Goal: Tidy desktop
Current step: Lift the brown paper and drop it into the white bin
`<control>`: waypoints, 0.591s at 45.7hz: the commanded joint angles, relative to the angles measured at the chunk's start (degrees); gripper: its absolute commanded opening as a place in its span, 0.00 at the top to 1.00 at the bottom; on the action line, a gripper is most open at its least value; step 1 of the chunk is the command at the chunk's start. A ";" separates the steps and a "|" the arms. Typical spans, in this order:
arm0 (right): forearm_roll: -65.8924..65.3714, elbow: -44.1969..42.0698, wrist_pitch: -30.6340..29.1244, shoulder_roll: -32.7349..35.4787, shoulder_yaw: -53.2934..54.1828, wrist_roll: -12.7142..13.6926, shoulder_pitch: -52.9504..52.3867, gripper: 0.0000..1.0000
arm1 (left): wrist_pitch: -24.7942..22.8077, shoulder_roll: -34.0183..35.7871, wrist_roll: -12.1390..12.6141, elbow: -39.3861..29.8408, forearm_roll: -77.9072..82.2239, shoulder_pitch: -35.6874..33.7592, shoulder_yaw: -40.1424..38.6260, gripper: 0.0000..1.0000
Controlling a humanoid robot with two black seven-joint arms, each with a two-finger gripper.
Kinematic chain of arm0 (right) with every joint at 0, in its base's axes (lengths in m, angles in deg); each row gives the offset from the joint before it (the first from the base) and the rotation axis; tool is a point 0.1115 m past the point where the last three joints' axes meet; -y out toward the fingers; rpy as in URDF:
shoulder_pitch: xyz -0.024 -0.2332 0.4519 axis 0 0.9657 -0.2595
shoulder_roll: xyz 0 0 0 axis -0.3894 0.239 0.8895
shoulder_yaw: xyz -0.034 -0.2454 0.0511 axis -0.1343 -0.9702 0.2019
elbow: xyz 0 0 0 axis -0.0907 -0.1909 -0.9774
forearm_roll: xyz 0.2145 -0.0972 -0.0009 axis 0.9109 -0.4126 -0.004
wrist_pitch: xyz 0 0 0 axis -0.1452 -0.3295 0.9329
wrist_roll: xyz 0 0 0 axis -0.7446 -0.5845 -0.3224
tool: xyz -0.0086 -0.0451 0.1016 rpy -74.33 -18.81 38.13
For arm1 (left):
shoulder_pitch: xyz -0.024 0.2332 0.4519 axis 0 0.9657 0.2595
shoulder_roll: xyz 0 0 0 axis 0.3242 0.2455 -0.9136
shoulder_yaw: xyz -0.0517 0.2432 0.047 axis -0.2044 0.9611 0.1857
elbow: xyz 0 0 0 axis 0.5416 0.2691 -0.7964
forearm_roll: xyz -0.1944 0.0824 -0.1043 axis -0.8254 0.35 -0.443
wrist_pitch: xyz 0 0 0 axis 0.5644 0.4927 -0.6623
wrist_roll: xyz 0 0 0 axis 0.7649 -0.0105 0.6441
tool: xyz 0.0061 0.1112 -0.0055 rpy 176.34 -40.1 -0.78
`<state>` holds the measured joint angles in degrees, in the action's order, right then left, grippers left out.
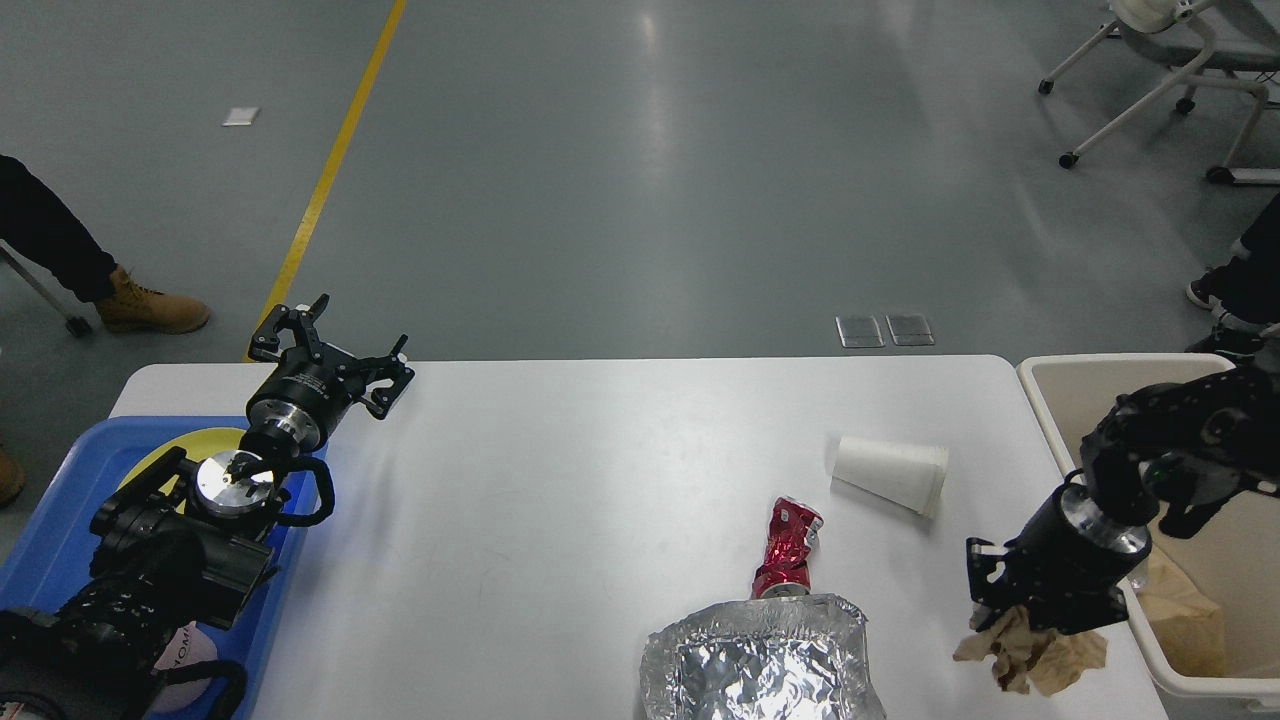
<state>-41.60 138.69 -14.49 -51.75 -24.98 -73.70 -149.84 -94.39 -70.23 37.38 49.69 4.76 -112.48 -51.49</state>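
Note:
The white desktop [560, 500] carries a crushed red can [788, 548], a white paper cup [890, 473] lying on its side, and a crumpled foil tray [765, 660] at the front edge. My right gripper [1030, 622] points down at the front right, shut on a crumpled brown paper [1035, 655] that hangs lifted above the table. My left gripper [330, 350] stands open at the far left edge with nothing between its fingers.
A beige bin [1060, 395] stands off the table's right end, with brown paper inside. A blue tray [60, 520] with a yellow plate [195, 442] sits at the left under my left arm. People's feet and a wheeled chair stand on the floor beyond.

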 commanded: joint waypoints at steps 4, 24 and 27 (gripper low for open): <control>-0.76 2.98 -12.92 5.90 -4.89 1.82 -14.61 1.00 | 0.00 0.00 0.00 0.00 0.00 0.00 0.00 0.04; -0.85 5.10 -14.68 0.55 -13.78 1.83 -56.19 1.00 | 0.00 0.00 0.00 0.00 0.00 0.00 0.00 0.04; -0.85 5.10 -14.68 -1.48 -13.78 1.83 -57.95 1.00 | 0.00 0.00 0.00 0.00 0.00 0.00 0.00 0.04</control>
<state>-42.39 143.96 -29.18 -49.85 -38.73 -71.86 -203.59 -94.39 -70.23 37.38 49.69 4.76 -112.47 -51.49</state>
